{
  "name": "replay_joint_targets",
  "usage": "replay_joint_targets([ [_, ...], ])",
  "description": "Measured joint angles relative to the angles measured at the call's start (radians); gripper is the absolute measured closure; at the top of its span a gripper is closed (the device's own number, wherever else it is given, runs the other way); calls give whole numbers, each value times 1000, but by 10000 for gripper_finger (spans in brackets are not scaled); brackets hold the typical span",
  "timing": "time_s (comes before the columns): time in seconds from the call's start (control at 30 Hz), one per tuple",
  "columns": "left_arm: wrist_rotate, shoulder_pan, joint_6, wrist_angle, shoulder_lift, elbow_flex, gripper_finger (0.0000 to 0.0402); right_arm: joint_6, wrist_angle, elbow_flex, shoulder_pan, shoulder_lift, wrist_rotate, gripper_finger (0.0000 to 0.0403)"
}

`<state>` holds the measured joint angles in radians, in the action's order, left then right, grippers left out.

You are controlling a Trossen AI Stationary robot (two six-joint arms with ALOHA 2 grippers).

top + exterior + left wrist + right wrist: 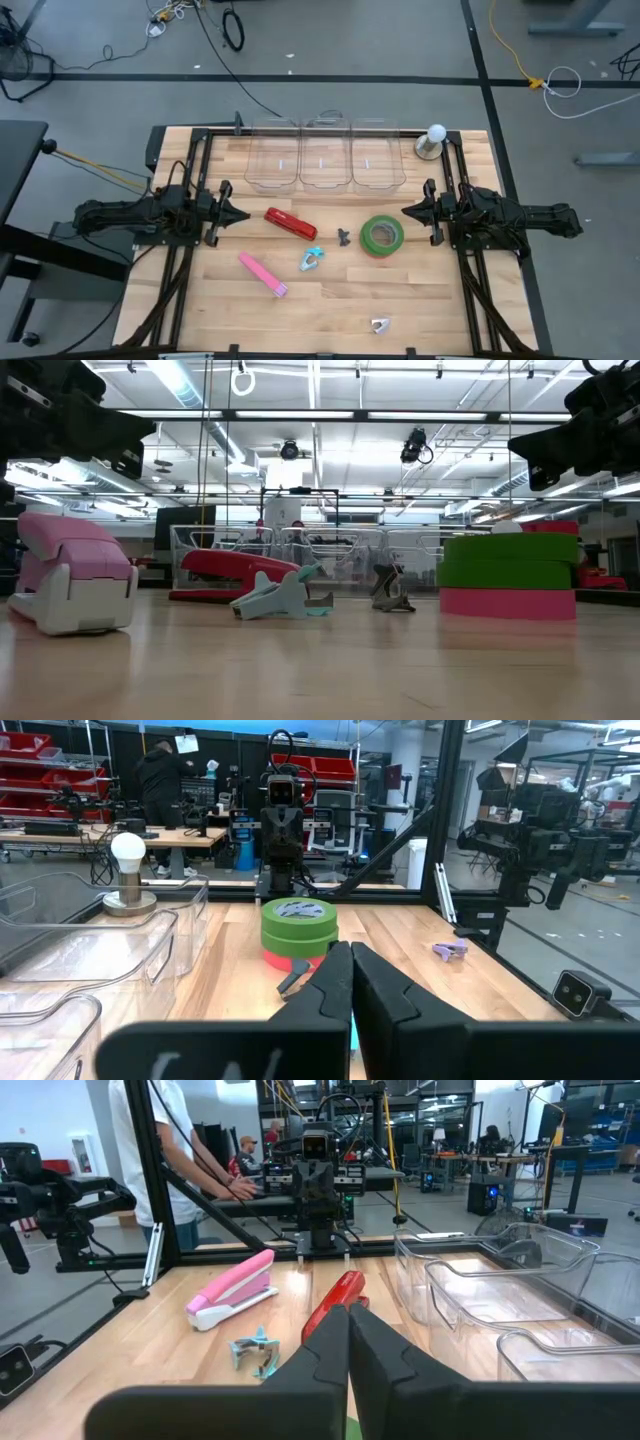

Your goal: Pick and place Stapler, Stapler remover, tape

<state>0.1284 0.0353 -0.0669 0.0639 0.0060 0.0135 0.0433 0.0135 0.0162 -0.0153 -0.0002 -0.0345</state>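
A red stapler [290,223] and a pink stapler [263,274] lie flat on the wooden table. Between them and the tape lie a teal staple remover [311,260] and a dark grey one [344,237]. A pale one [380,325] lies near the front edge. The green tape roll [382,235] sits flat on top of a red roll [508,602]. My left gripper [243,215] hangs shut above the table's left side, pointing level toward the middle. My right gripper [405,211] hangs shut on the right, facing it. Neither touches anything.
Three clear plastic bins [325,158] stand in a row along the far edge. A white bulb on a round base [433,142] stands at the far right. A black frame [196,170] borders the table. People stand at benches beyond it.
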Motion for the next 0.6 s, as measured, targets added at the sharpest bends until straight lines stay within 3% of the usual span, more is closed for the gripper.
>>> replay_joint_targets([
  [0.6, 0, 0, 0, 0, 0, 0, 399, 0, 0, 0, 0, 0, 0, 392],
])
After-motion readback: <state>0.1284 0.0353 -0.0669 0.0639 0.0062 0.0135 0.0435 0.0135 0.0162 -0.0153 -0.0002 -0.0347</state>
